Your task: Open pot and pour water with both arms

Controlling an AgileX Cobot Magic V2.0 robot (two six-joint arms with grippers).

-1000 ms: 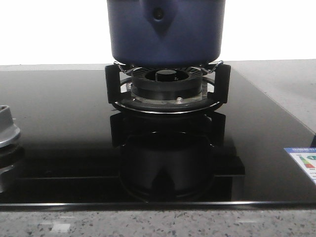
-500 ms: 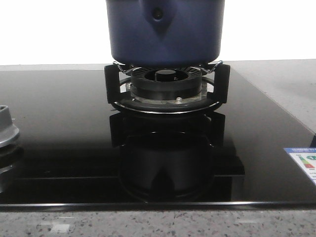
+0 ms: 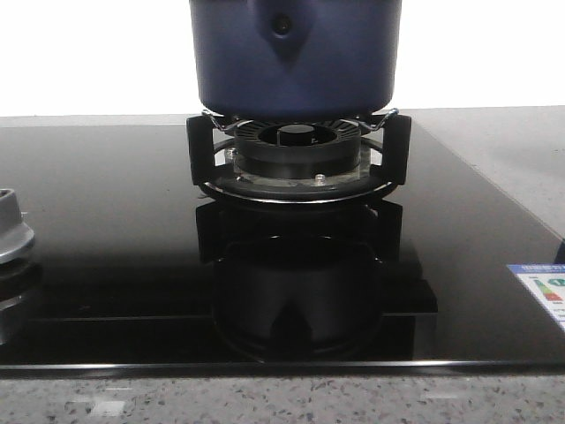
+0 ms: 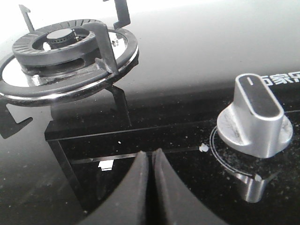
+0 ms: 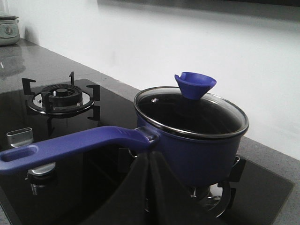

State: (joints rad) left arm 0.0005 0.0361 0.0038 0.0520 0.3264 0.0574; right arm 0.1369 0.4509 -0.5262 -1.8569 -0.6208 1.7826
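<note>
The navy-blue pot stands on the burner grate at the middle back of the black glass hob; its top is cut off in the front view. In the right wrist view the pot carries a glass lid with a blue funnel-shaped knob and a long blue handle. My right gripper is shut and empty, just in front of the pot below the handle's root. My left gripper is shut and empty, low over the hob. Neither gripper shows in the front view.
A second burner and a silver control knob lie near my left gripper. A grey metal control knob sits at the front view's left edge. A label is at the right edge. A white wall stands behind.
</note>
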